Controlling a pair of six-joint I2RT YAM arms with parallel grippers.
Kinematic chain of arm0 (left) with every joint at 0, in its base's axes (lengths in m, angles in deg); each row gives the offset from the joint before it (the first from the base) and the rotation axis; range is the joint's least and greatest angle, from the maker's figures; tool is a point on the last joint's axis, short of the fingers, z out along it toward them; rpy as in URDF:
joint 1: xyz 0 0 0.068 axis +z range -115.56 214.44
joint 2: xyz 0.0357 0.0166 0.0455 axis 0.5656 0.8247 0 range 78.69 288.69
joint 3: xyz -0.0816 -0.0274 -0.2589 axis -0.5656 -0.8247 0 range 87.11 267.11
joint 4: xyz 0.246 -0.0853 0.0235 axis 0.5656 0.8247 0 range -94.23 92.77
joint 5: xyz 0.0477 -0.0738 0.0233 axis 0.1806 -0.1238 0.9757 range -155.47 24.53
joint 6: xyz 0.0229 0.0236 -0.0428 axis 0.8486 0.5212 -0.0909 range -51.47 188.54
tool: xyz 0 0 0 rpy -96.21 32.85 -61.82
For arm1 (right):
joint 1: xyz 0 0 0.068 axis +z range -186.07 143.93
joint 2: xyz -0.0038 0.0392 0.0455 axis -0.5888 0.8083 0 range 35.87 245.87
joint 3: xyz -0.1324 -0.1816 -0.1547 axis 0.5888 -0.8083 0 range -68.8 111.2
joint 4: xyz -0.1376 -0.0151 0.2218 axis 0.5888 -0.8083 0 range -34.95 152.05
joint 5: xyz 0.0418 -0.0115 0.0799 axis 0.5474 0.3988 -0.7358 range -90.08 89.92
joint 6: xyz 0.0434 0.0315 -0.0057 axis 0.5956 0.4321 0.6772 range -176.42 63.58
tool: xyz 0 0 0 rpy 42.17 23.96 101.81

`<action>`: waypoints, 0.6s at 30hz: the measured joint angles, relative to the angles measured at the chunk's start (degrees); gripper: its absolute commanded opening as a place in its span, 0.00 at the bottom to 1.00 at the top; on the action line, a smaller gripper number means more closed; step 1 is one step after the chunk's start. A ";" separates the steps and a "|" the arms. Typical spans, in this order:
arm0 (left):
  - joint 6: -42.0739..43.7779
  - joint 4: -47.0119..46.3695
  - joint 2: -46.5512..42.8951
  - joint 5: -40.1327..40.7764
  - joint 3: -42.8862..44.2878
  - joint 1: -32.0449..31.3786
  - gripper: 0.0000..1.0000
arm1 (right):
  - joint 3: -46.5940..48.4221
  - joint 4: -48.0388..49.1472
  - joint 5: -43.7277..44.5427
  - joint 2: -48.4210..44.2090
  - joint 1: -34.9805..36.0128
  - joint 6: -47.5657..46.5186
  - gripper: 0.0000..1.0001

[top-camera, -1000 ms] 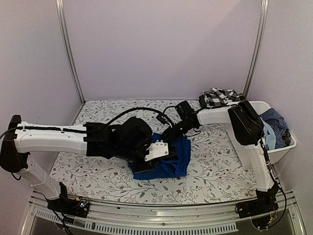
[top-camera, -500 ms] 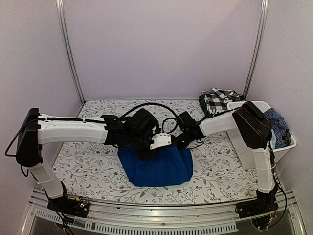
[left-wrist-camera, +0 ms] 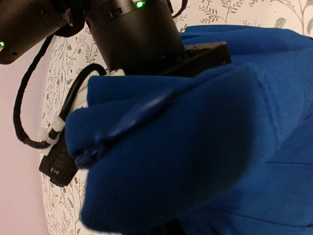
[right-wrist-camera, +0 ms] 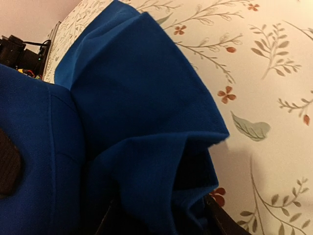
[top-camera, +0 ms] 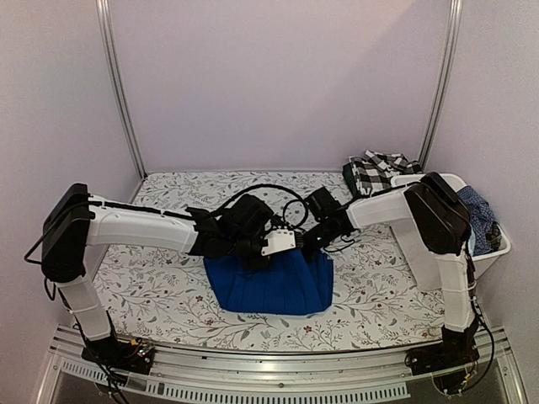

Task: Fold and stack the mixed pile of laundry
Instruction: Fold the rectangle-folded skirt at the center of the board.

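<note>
The royal blue garment (top-camera: 269,286) hangs as a wide sheet from its top edge, with its lower hem on the table cover (top-camera: 160,286). My left gripper (top-camera: 257,251) is shut on its upper left part; in the left wrist view the blue cloth (left-wrist-camera: 195,147) hides the jaws. My right gripper (top-camera: 314,246) pinches the upper right part, and bunched folds of the cloth (right-wrist-camera: 137,98) fill the gap between its dark fingers (right-wrist-camera: 222,220). A black-and-white plaid garment (top-camera: 375,171) lies at the back right. A dark blue check garment (top-camera: 480,215) and a pale blue one (top-camera: 461,234) sit in the tub.
The white plastic tub (top-camera: 493,252) stands at the table's right edge. Both wrists sit close together over the table's middle, with black cables (top-camera: 253,189) looping behind them. Metal frame posts (top-camera: 118,93) stand at the back corners.
The blue garment has gone from a bunched heap to a wide hanging sheet. Both grippers have stayed over the table's middle, and the left arm has shifted a little to the right.
</note>
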 measured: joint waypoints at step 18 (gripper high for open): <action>-18.49 -10.34 -4.24 11.19 -2.05 5.29 0.64 | -9.18 -2.05 9.14 -23.93 -13.90 14.19 0.62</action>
